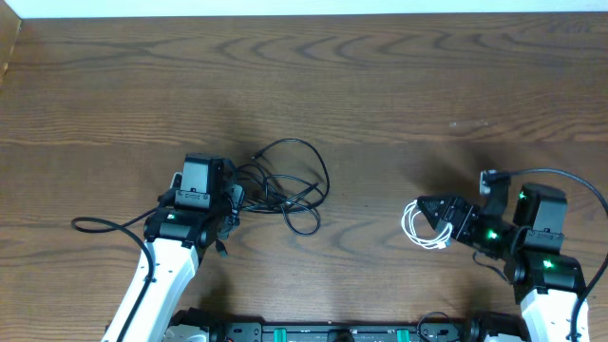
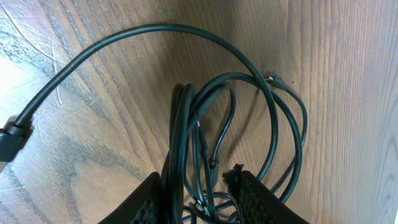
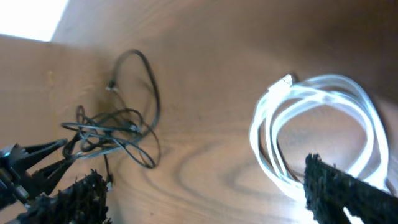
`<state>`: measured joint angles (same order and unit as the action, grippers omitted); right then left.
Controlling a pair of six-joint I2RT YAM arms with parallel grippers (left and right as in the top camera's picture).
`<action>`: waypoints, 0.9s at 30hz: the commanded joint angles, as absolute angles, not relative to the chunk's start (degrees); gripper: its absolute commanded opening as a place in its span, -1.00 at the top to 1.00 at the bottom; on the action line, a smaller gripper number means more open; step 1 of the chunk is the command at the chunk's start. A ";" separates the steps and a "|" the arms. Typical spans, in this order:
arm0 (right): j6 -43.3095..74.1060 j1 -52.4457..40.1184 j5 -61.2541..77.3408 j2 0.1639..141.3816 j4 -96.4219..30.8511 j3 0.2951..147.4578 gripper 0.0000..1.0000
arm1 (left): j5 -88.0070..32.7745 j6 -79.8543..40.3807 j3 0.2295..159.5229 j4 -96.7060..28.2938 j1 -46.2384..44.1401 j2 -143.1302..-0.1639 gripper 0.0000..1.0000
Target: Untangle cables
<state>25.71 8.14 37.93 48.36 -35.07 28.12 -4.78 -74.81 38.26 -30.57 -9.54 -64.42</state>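
Well, from overhead the black cable tangle (image 1: pixel 285 190) sprawls just right of the left gripper (image 1: pixel 226 204); the white cable coil (image 1: pixel 410 224) lies at the right gripper (image 1: pixel 429 220). Left wrist: strands run between its fingers; gripped or loose, I can't tell. Right wrist: jaws spread wide, coil beside one finger.

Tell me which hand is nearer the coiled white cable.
Right. The right hand is open, with the coiled white cable on the table below its fingers; the left hand is far off at the tangled black cables.
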 commanded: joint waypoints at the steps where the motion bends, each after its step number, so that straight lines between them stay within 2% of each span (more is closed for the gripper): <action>1: 35.94 8.36 30.35 48.05 -40.69 28.29 -0.99 | -4.45 -74.87 38.92 -30.59 -9.39 -64.69 0.24; 4: 41.65 8.36 22.52 48.47 -45.71 28.29 -0.99 | -4.47 -74.87 38.92 -30.59 -9.39 -64.69 0.25; 9: 42.85 8.36 15.92 50.17 -46.26 28.27 -0.98 | -4.47 -74.87 38.92 -30.59 -9.39 -64.69 0.24; 20: 48.16 8.14 15.16 62.30 -45.56 28.14 -0.96 | -4.47 -74.87 38.92 -30.61 -9.39 -64.69 0.24; 23: 48.21 8.14 15.18 67.26 -43.81 28.12 -0.89 | -4.45 -74.85 38.92 -30.63 -9.39 -64.69 0.24; 27: 48.21 7.79 15.14 73.08 -41.08 28.12 -0.59 | -4.45 -74.85 38.92 -30.63 -9.39 -64.69 0.22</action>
